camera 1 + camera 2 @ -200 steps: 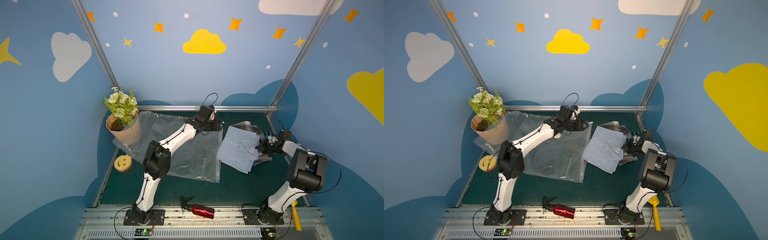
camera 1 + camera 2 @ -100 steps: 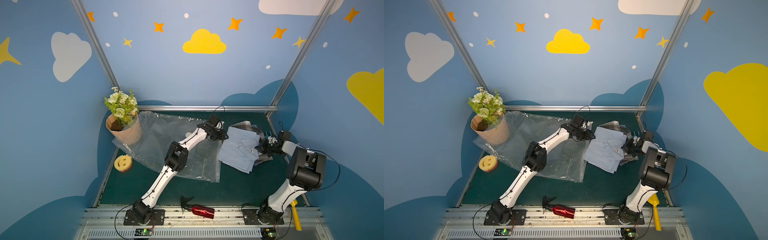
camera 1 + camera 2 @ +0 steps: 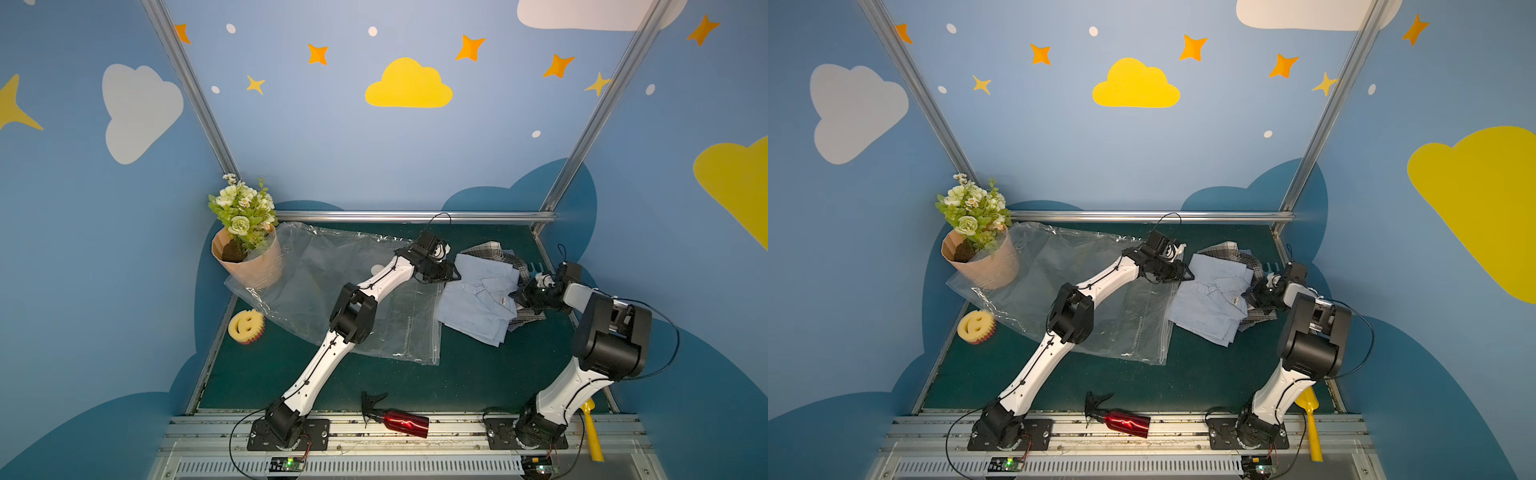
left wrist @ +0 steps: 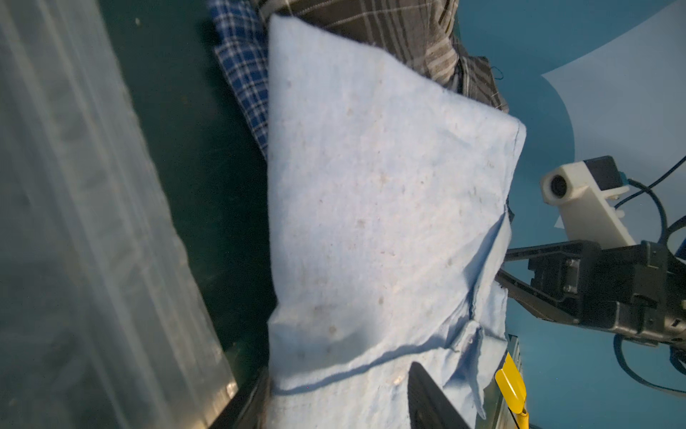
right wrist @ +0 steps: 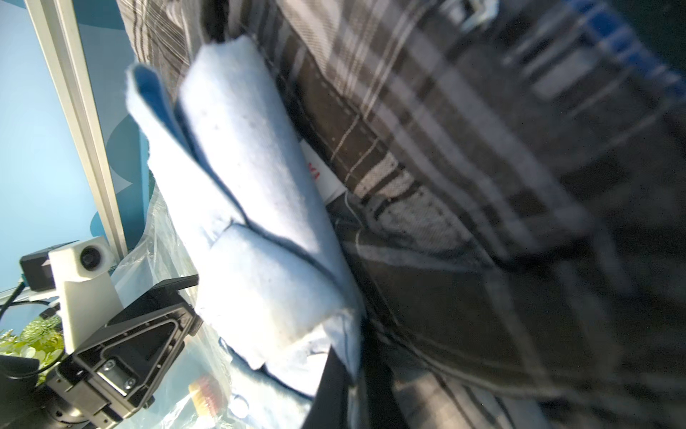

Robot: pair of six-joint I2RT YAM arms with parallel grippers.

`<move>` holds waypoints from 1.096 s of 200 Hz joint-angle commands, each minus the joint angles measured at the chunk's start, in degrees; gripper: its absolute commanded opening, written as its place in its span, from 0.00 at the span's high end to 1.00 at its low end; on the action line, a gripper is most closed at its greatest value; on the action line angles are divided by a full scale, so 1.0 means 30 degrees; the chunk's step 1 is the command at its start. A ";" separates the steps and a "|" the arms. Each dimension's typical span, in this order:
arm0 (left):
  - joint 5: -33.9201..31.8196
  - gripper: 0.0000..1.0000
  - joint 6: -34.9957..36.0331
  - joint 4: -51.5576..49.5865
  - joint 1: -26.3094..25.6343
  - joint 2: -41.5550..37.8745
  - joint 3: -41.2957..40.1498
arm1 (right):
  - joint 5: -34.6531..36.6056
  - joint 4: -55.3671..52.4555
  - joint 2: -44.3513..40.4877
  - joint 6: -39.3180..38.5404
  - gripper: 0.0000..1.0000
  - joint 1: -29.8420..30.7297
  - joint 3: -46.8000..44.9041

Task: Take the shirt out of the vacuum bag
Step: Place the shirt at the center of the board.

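While the vacuum bag [image 3: 316, 282] is lying flat and seemingly empty across the left and middle of the table [image 3: 457, 390], the shirt [image 3: 478, 299] is being seen already outside it. It is folded just beside the bag's zip-seal edge [image 3: 434, 332], toward the table's right edge, and is resting partly on a heap of plaid cloth [image 3: 486, 249]. The left gripper [image 3: 451, 274] is being held at the shirt's bag-side edge with its jaws spread, the fold lying between them in the left wrist view, and no pinch is being shown. The right gripper [image 3: 519, 297] is being kept at the opposite edge, by the collar, with its jaws pressed together; whether a thin layer of cloth is being caught there cannot be told. The shirt, a pale blue woven fabric with a soft, slightly fuzzy face, is being judged light and limp and likely to sag and unfold if raised by one point. A hold on a thick folded edge or the collar is therefore being favoured. The bag, a clear, crinkly, glossy film with a round white valve [image 3: 377, 268], is being judged slippery and easily dragged along.
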 commanded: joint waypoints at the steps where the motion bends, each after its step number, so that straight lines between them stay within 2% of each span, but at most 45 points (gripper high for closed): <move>1: 0.0006 0.41 0.0654 0.0296 0.0004 0.0567 -0.0044 | -0.0144 0.0846 0.0310 0.0122 1.00 0.0130 -0.0204; 53: 0.0483 0.45 0.1029 0.0314 -0.0014 0.1346 0.0643 | -0.0299 0.0940 0.0548 0.0141 1.00 0.0561 -0.0029; 102: 0.1218 0.70 0.0718 0.0755 -0.0122 0.0597 -0.0257 | -0.0197 0.0880 0.0465 0.0229 1.00 0.0534 -0.0029; 168: 0.1483 0.95 0.0062 0.1835 -0.0162 -0.1488 -0.1873 | -0.0137 0.0334 -0.0473 0.0290 1.00 0.0598 0.0142; 219: 0.1630 0.96 -0.0809 0.2814 -0.0343 -0.3835 -0.3487 | -0.0184 -0.0739 -0.2476 0.0314 1.00 0.0657 0.0605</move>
